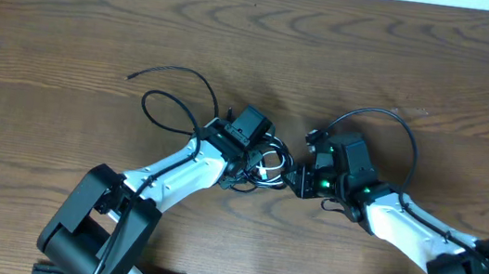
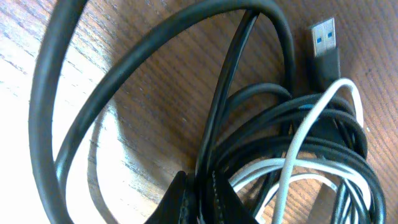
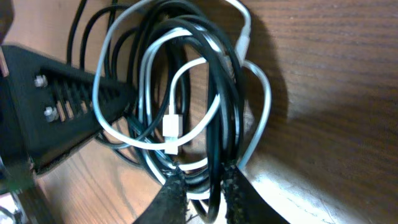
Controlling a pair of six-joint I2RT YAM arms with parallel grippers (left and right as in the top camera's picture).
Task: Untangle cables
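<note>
Cables: we saw them bunched in one tangle at mid-bench, roughly halfway between the left and right edges, lying on the wood between the two grippers.
Bench: brown wood grain; we noted a pale strip along the far edge.
Loose loops: one black loop spread from the tangle toward the left edge, its free end pointing left and slightly toward the near edge. Another black loop arced toward the right edge, over the right arm.
White strand: we found it woven through the black coils, crossing over several of them.
USB plug: black shell, silver metal tip, lying flat on the wood just beside the coils.
White plug: small; we saw it in the middle of the coils.
Left gripper: clenched on a black cord of the tangle. One of its fingers reached the coils from the side.
Right gripper: fingers were pinching a few black strands at the tangle's edge, opposite the left one.
Contact: we saw both grippers touching the tangle, close to each other.
</note>
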